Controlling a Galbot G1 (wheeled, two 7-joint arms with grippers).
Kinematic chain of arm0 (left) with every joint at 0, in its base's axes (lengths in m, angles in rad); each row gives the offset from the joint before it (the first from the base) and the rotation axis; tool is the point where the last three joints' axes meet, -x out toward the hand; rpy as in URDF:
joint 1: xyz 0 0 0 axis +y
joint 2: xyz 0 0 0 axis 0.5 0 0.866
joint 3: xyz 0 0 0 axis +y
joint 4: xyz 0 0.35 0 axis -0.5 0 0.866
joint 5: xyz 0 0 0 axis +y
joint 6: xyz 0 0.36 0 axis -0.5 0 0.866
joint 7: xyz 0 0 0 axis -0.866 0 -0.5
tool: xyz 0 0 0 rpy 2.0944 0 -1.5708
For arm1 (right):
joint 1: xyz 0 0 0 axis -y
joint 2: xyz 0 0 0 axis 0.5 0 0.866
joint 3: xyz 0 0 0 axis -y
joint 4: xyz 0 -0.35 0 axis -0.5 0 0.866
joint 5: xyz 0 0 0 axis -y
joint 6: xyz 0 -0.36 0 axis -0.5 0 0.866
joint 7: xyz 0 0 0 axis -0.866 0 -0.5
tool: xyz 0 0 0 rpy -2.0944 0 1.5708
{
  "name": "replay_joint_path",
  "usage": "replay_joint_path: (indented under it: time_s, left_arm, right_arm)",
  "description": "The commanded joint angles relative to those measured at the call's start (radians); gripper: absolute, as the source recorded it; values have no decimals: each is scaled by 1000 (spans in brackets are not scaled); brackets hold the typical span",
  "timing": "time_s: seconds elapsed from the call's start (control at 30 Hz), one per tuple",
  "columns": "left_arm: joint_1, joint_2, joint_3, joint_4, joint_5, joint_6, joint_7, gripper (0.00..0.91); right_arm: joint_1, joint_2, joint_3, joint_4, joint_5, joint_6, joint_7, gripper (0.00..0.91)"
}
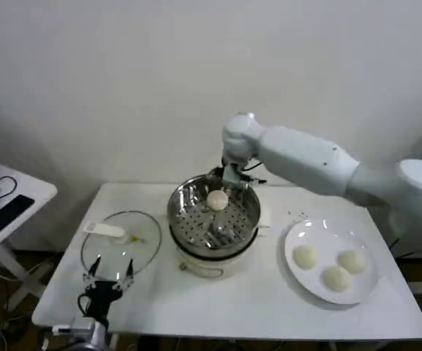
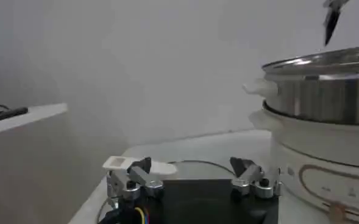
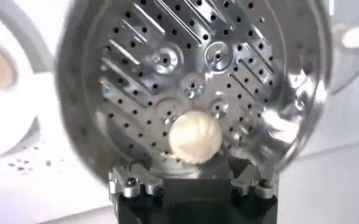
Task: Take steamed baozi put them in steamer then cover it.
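Firstly, from the head view: right tool [image 1: 229, 180] hanging over the far side of the steamer [image 1: 196, 216], fingers spread and clamped on nothing. One baozi [image 1: 217, 199] just below it inside the basket, apparently let go; hard to tell whether already settled on the perforated floor. Three more baozi [image 1: 336, 278] lying apart from one another on the white plate [image 1: 320, 232], to the right of the steamer on the worktop [image 1: 269, 307]. Cover [image 1: 134, 256] flat on the worktop to the steamer's left, white handle [image 1: 104, 229] on top. Left tool [image 1: 108, 281] waiting at the cover's near edge, fingers apart, empty.

Next, from the left wrist view: both fingers of the left tool [image 2: 191, 178] set wide, nothing between them, the steamer's steel wall [image 2: 325, 91] rising nearby on its white pot base.

Lastly, from the right wrist view: right tool [image 3: 194, 182] open wider than the baozi [image 3: 194, 139], touching it on neither side; perforated steel all around the bun.

Judging by look: light, soft, smooth, easily dented. Take each from above across its widest part, with a gentle squeeze. Glass cover likely heavier, slippery and breakable; grip by the handle only, and lower level onto the rim.
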Motion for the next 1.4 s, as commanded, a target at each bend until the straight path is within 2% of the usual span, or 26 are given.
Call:
replay_joint_path:
  time_s: [0.03, 0.07, 0.17, 0.23, 0.47, 0.5, 0.53, 0.57, 0.7, 0.8, 0.97, 1.17, 1.4]
  left_arm:
    - [3, 9, 10, -8, -3, 0, 1, 907]
    - [4, 11, 12, -8, -2, -1, 1, 907]
    - [5, 12, 16, -9, -2, -2, 1, 907]
    - [6, 14, 17, -10, -2, -2, 1, 907]
    - [3, 24, 15, -20, -3, 6, 2, 907]
    - [0, 26, 13, -22, -3, 7, 2, 907]
    - [0, 26, 13, -22, -2, 8, 2, 907]
    - [0, 26, 13, -23, -3, 11, 2, 907]
    - [4, 27, 15, -22, 0, 11, 2, 907]
    - [7, 27, 12, -21, 1, 10, 2, 907]
    - [16, 26, 4, -20, -1, 6, 1, 907]
    - [26, 23, -3, -21, -2, 3, -1, 907]
    - [29, 20, -5, -17, -4, 0, -2, 907]
  right_arm:
    - [305, -298, -286, 146, 647, -373, -18, 907]
    - [306, -309, -292, 144, 675, -381, -19, 907]
    - [296, -412, -338, 142, 731, -438, -3, 907]
    - [260, -468, -333, 137, 727, -453, 6, 907]
    - [20, -606, -214, 139, 597, -481, 25, 907]
    - [-81, -627, -141, 132, 564, -490, 41, 907]
    - [-92, -630, -133, 129, 560, -492, 41, 907]
    - [-170, -637, -66, 121, 534, -494, 48, 907]
    - [-343, -634, 49, 106, 477, -498, 68, 907]
    - [-411, -617, 100, 100, 440, -497, 74, 907]
    - [-464, -560, 122, 59, 384, -487, 84, 907]
    - [-478, -474, 127, -19, 364, -484, 80, 907]
    - [-480, -412, 123, -85, 348, -469, 78, 907]
